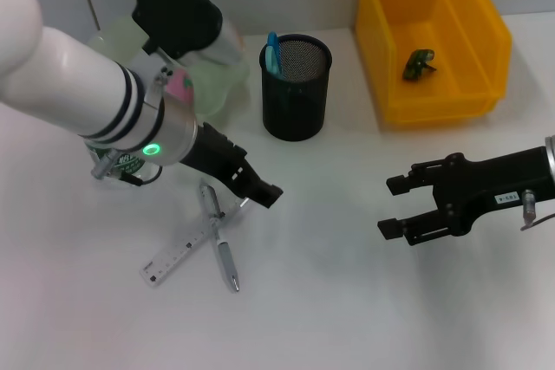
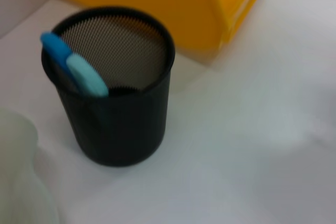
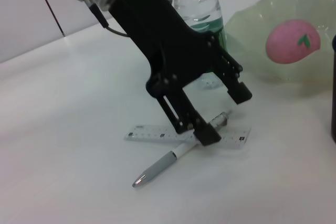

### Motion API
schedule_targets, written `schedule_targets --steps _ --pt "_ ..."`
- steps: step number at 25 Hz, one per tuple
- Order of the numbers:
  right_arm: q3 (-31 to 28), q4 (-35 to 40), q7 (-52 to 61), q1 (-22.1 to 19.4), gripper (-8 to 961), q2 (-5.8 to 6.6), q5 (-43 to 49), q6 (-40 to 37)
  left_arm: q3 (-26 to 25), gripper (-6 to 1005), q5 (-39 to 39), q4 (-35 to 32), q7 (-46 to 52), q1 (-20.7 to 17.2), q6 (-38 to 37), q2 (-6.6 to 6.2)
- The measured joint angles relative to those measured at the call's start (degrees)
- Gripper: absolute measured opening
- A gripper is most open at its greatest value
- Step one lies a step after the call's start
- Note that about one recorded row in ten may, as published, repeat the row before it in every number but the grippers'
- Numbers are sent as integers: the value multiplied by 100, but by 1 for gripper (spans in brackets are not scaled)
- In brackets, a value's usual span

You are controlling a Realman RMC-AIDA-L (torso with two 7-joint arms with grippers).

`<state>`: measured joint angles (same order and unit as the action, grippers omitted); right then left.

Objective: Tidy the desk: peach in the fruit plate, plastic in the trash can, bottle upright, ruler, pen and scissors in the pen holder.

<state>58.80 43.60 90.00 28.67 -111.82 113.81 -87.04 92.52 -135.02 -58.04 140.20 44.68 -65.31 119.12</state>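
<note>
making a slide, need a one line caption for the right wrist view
Left pincer open, lowered over crossed pen and ruler; peach in the fruit plate.

I've got bright, even overhead light on the white bench (image 1: 347, 301), with only soft shadows under the pen holder (image 1: 295, 88). My left wrist view is soft and blurry throughout. A green status light (image 1: 152, 149) glows on the left arm.

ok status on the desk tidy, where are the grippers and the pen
Left gripper open, low over pen and ruler, pen lying across ruler. Right gripper open, idle at the side. Pen holder unobstructed.
</note>
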Motion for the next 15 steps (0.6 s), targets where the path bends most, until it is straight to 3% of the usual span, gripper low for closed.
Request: schedule_targets --steps 15 --pt "0 -21 0 76 746 -32 81 0 357 827 -113 299 184 87 391 6"
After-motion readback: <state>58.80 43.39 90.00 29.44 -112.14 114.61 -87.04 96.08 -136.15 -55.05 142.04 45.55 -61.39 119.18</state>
